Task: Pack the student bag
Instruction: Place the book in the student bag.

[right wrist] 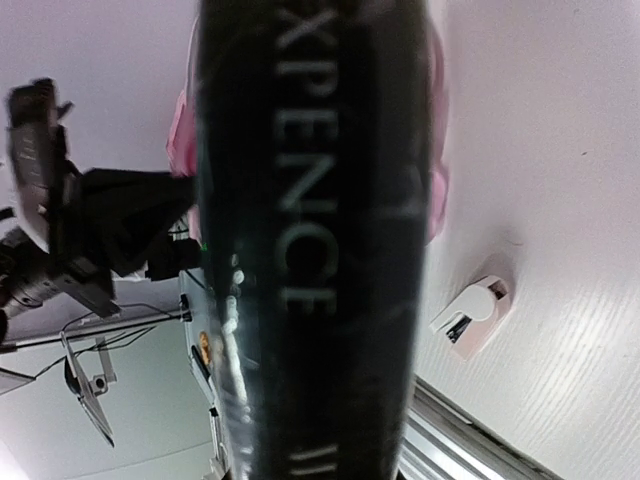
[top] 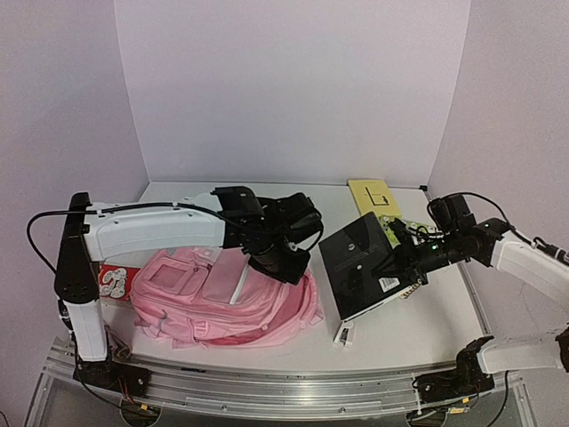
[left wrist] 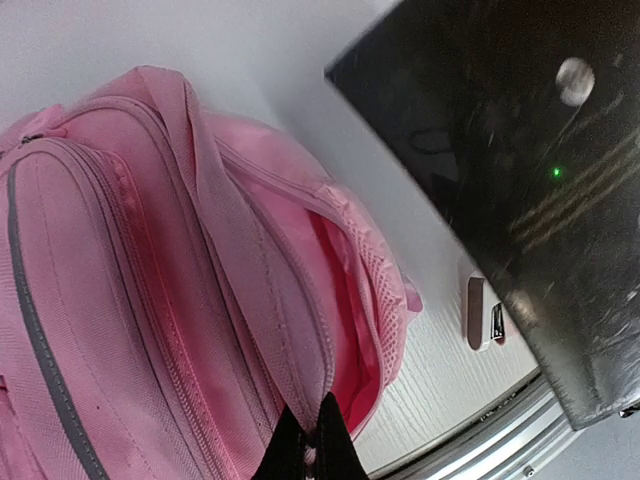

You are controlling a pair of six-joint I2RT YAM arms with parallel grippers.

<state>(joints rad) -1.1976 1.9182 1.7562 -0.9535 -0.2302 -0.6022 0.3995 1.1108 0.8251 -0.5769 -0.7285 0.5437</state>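
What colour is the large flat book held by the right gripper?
The book is glossy black; the top external view shows it best.

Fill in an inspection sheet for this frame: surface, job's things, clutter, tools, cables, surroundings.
Surface: white table, no spill seen.
Job's things: student bag lying on the table, main compartment open; black book held tilted beside it.
Clutter: yellow pad at the far edge; small white item near the front; red packet behind the left arm.
Tools: left tool shut on the bag's opening rim; right tool shut on the book's edge.
Cables: black cable looping off the left arm.
Surroundings: pale walls; metal rail along the near edge.
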